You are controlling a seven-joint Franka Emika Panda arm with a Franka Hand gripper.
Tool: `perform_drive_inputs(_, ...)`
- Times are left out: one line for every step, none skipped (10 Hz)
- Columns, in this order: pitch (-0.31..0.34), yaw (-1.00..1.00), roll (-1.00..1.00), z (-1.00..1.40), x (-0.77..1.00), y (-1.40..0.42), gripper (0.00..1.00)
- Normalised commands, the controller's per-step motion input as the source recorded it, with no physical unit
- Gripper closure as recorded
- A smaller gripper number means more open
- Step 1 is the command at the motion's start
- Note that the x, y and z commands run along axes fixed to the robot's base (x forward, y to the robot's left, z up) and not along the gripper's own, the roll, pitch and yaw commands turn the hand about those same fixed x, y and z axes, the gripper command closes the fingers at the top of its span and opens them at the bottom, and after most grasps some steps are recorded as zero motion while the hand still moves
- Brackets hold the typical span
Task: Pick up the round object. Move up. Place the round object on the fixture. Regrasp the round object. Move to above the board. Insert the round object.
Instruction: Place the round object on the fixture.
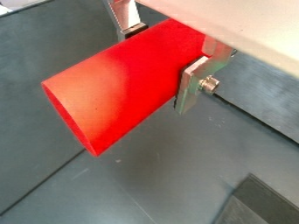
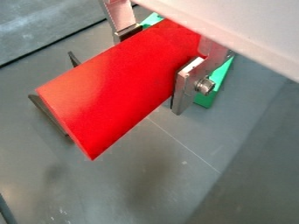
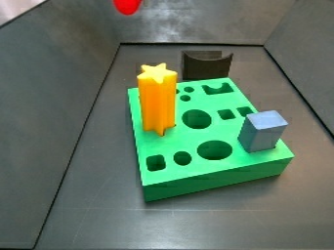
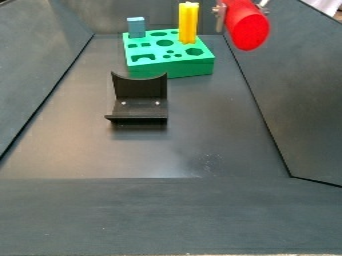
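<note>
The dark grey desk (image 4: 174, 150) fills the lower part of both side views, with sloping dark walls around it. On it sits the board (image 3: 209, 146), a thick bright green block with round, square and other shaped holes in its top; in a side view it also shows at the far end of the desk (image 4: 167, 55). An orange-yellow star peg (image 3: 156, 98) stands upright in the board near one edge, and a grey-blue cube (image 3: 264, 131) rests on the board's top at a corner. The fixture (image 4: 138, 97) (image 3: 206, 64), a dark block with a concave curved top on a base plate, stands on the desk just beside the board, apart from it on the near side in that side view; in a side view it shows behind the board. The round object (image 1: 122, 87), a smooth red cylinder, is held in the air well above the desk: a side view shows it up by the right wall (image 4: 246, 25), above and apart from the fixture and board, and only its lower end shows at the top edge of a side view (image 3: 128, 6). The gripper (image 2: 149, 52) pinches the round object across its width, near one end, so most of the cylinder juts out past the fingers (image 2: 187, 86). In both wrist views the silver plates press flat against opposite sides of the red body, one on each flank.
</note>
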Motion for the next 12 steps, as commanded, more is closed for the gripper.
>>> perform_drive_inputs(0.114, -0.05, -0.15, 0.0, 1.0, 0.01, 1.0)
perform_drive_inputs(0.115, -0.04, -0.16, 0.0, 1.0, 0.01, 1.0)
perform_drive_inputs(0.117, -0.04, -0.16, 0.0, 1.0, 0.01, 1.0)
perform_drive_inputs(0.123, -0.03, -0.16, 0.0, 1.0, 0.01, 1.0)
perform_drive_inputs(0.126, -0.03, -0.16, 0.0, 1.0, 0.01, 1.0)
perform_drive_inputs(0.126, -0.03, -0.16, 0.0, 1.0, 0.01, 1.0)
perform_drive_inputs(0.125, -0.03, -0.16, 0.0, 1.0, 0.01, 1.0)
perform_drive_inputs(0.126, -0.03, -0.16, 0.0, 1.0, 0.01, 1.0)
perform_drive_inputs(-0.08, 0.02, -1.0, 0.02, 1.0, -0.04, 1.0)
perform_drive_inputs(-0.074, 0.01, -1.0, 0.02, 1.0, -0.03, 1.0)
perform_drive_inputs(-0.061, 0.01, -1.0, 0.01, 1.0, -0.01, 1.0)
perform_drive_inputs(-0.036, 0.0, -1.0, 0.01, 1.0, -0.01, 1.0)
